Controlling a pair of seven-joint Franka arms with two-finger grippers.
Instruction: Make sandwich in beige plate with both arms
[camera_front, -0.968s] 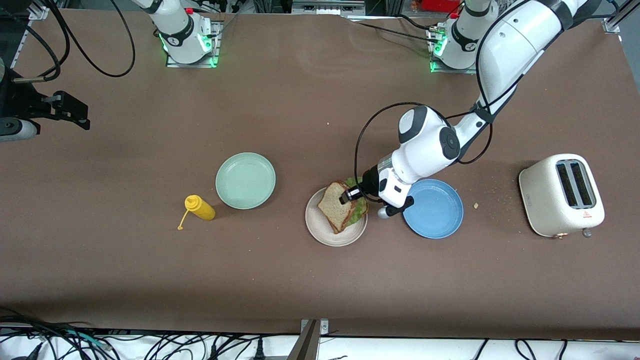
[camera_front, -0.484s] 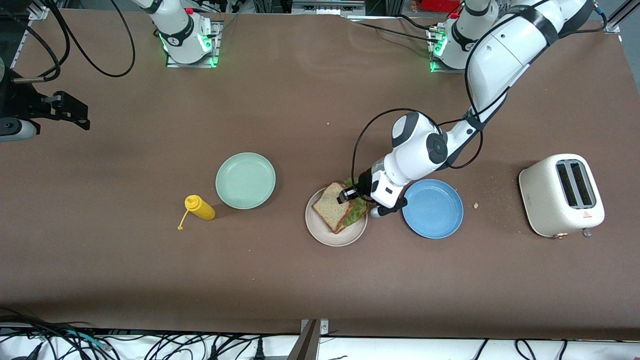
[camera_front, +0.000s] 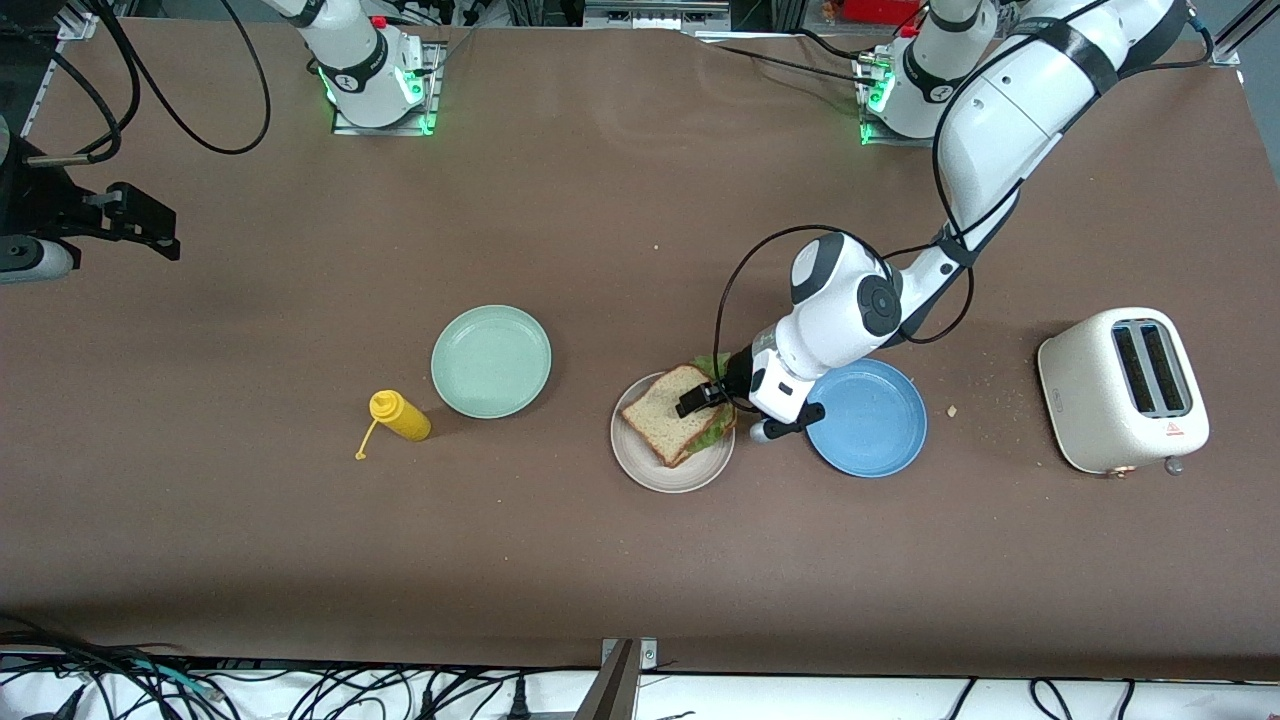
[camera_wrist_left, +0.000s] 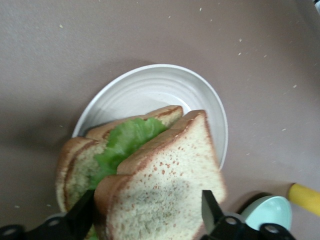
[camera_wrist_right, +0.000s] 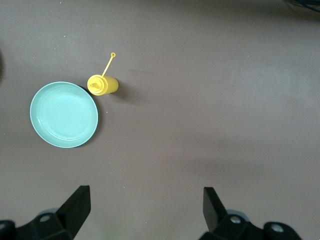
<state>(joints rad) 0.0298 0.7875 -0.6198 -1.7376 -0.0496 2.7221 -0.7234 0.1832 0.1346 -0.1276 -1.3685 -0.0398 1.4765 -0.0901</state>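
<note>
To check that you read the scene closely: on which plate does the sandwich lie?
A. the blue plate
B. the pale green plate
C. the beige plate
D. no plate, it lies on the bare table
C: the sandwich rests on the beige plate, which stands between the pale green plate and the blue plate, both bare of food.

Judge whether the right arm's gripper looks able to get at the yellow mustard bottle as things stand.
Probably yes. The right gripper hangs open over bare table, and the mustard bottle stands upright beside the pale green plate with nothing over it.
</note>
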